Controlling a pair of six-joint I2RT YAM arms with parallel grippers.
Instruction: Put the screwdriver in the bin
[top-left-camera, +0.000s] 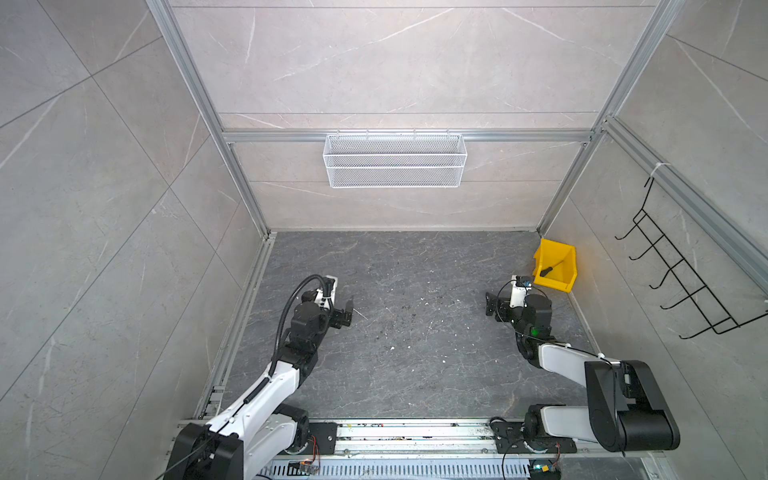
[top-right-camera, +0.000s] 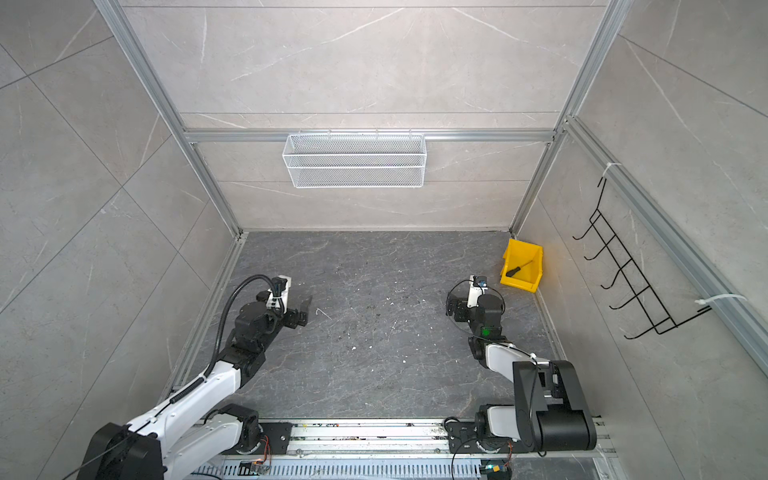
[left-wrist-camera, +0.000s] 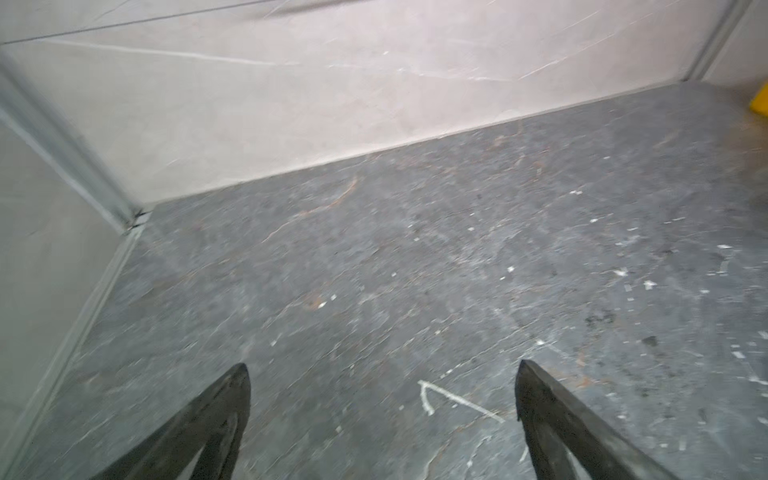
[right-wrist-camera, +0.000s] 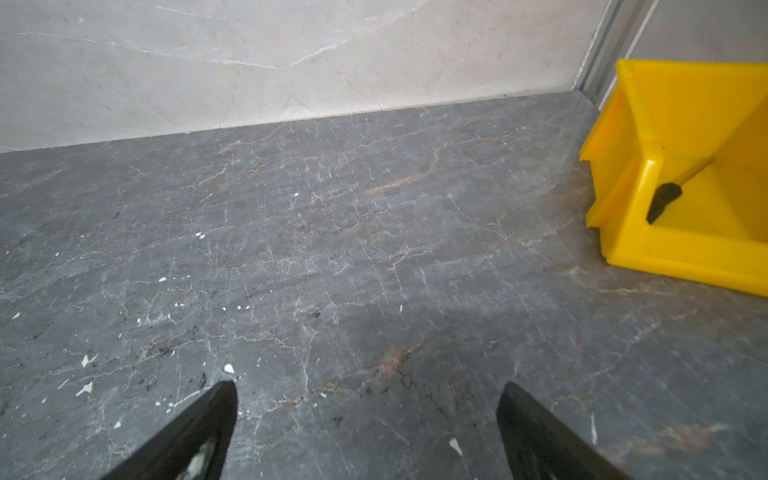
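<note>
Jaws on both arms are standing released and empty. The screwdriver (top-left-camera: 547, 270) is lying inside the bin (top-left-camera: 555, 286); likely light, stiff, slippery-shafted, it is best gripped at its handle.

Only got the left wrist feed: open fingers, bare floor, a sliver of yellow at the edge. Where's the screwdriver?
Observer: Inside the bin. The screwdriver lies there, black handle toward the low front.
Operator: Where does the bin sit?
Observer: On the floor, in the far right corner in both top views.
Operator: Right gripper on it?
Observer: No. The right gripper is open, nothing between its fingers, apart from the bin.
</note>
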